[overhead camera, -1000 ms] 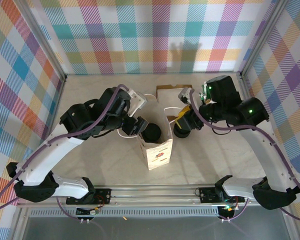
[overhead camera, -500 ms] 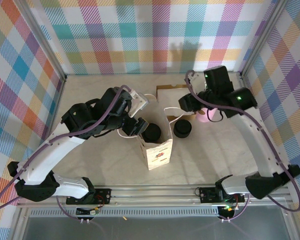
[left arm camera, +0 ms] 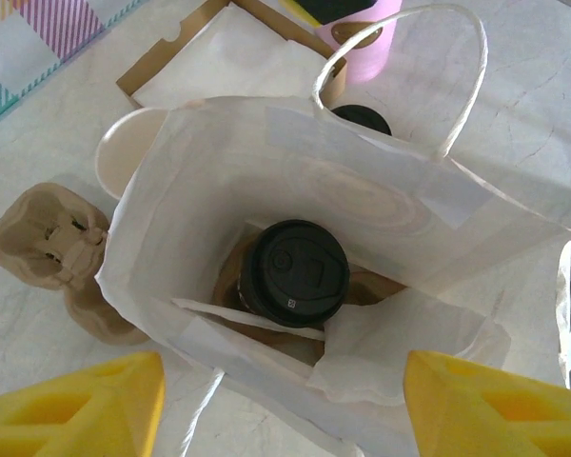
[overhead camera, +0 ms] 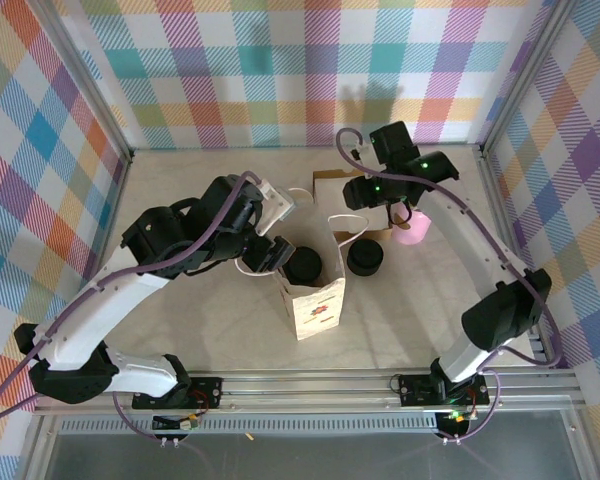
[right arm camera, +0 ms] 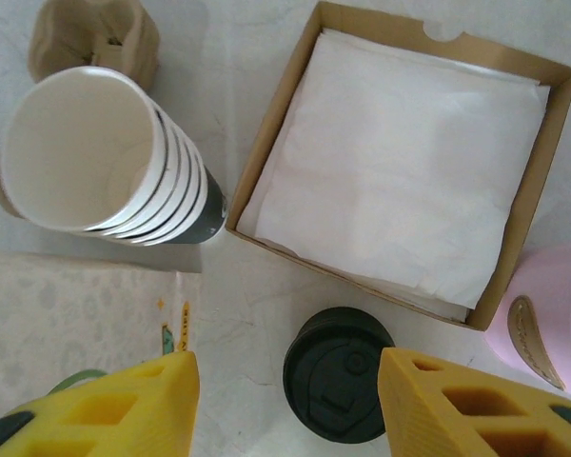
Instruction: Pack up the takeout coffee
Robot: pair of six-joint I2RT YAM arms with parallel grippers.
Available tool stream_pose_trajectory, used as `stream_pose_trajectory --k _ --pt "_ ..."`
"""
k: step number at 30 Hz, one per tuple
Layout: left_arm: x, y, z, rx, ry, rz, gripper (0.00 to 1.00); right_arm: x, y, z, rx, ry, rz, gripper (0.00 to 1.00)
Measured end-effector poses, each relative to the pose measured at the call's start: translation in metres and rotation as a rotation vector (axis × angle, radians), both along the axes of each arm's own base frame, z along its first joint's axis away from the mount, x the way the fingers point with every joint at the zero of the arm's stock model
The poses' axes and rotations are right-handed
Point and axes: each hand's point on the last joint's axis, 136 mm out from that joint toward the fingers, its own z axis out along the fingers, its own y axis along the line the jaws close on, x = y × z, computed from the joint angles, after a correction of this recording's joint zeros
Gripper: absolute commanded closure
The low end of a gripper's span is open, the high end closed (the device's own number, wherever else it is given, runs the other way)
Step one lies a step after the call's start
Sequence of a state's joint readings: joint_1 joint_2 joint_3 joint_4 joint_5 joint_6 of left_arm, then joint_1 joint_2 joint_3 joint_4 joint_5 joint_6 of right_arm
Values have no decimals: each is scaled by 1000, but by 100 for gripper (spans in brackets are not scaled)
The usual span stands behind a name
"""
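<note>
Overhead and wrist views of a two-arm packing station. The takeout coffee (left arm camera: 293, 273), a cup seen from above by its round black lid, stands upright at the bottom of the white paper bag (left arm camera: 381, 195), towards the left-arm side of the bag's floor; the overhead view shows the same lid (overhead camera: 302, 266) inside the open bag mouth (overhead camera: 318, 300). The bag stands upright on the table (overhead camera: 430, 320), near the middle, with its twisted paper handles raised. The left claw (left arm camera: 285, 419) hangs just above the bag mouth, its yellow pads (left arm camera: 71, 405) spread wide and holding nothing. The right claw (right arm camera: 290, 409) is well above the far right part of the table, its jaws also apart and empty. Below it lie a stack of black lids (right arm camera: 338, 386), an upright stack of lidless white cups (right arm camera: 95, 157), and a cardboard box (right arm camera: 276, 129) lined with white paper. A pink container (right arm camera: 552, 314) sits just beside the box's corner. A brown pulp cup carrier (left arm camera: 52, 248) rests on the table beside the bag
</note>
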State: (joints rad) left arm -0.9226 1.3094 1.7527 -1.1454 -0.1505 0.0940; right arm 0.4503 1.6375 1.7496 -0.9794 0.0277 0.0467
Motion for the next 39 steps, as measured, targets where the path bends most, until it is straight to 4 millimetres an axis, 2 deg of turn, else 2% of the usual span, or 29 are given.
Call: stream_pose_trajectory --k 8,21,30,39 --pt "-4 5 6 -24 -2 14 33 21 0 -32 -25 65 -42 42" --pt "-3 13 4 -28 -3 60 33 44 2 -84 -65 171 -89 33" --pt "-1 15 5 -26 -12 74 33 65 4 -105 -77 187 -123 25" --pt "1 19 7 -25 -25 96 33 80 1 -126 -92 216 -153 23"
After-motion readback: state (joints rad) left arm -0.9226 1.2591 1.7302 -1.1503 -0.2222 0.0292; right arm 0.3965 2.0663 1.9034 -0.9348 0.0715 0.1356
